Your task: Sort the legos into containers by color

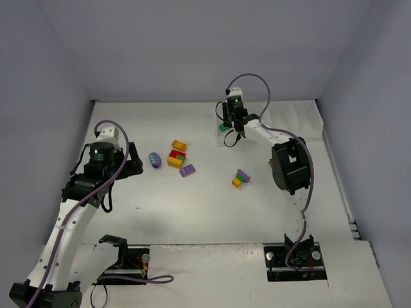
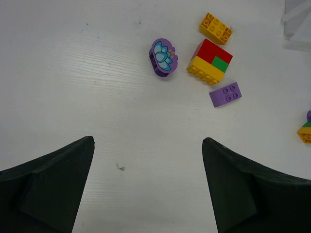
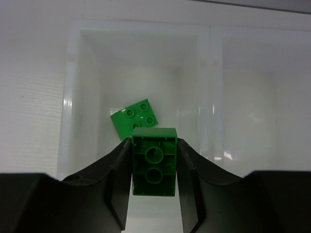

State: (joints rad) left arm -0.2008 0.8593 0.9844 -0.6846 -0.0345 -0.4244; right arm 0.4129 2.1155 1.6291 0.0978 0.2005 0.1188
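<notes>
**Counter** [image 1: 192, 218]: flat white surface, walled on three sides.

**White plastic tray of square low-walled compartments** [image 3: 210, 97]: stands at the far edge of the counter, toward the far right corner.

**Right pincer** [image 3: 154, 145]: clamped on a green studded plastic brick [image 3: 154, 170]. The brick's hollow underside faces the wrist camera, and it hangs over the tray's left end compartment. A second green square brick [image 3: 135, 119] lies studs-up and askew on that compartment's floor.

**Left pincer** [image 2: 148, 145]: fingers wide apart with nothing between them, above bare counter near the left edge.

**Loose pieces, middle of the counter:**
- Purple rounded brick with a blue flower print [image 2: 163, 57], lying on its side and nearest the left edge of the group.
- Orange-yellow oblong brick [image 2: 215, 28], studs-up, on the far side of the group.
- Clump of red, green and orange-yellow bricks [image 2: 210, 62], just beside the orange-yellow oblong brick.
- Purple oblong brick [image 2: 226, 94], studs-up, just beside the clump toward the near edge.
- Small clump of purple, green and orange-yellow bricks [image 1: 241, 178], well apart from the others, toward the right edge.
</notes>
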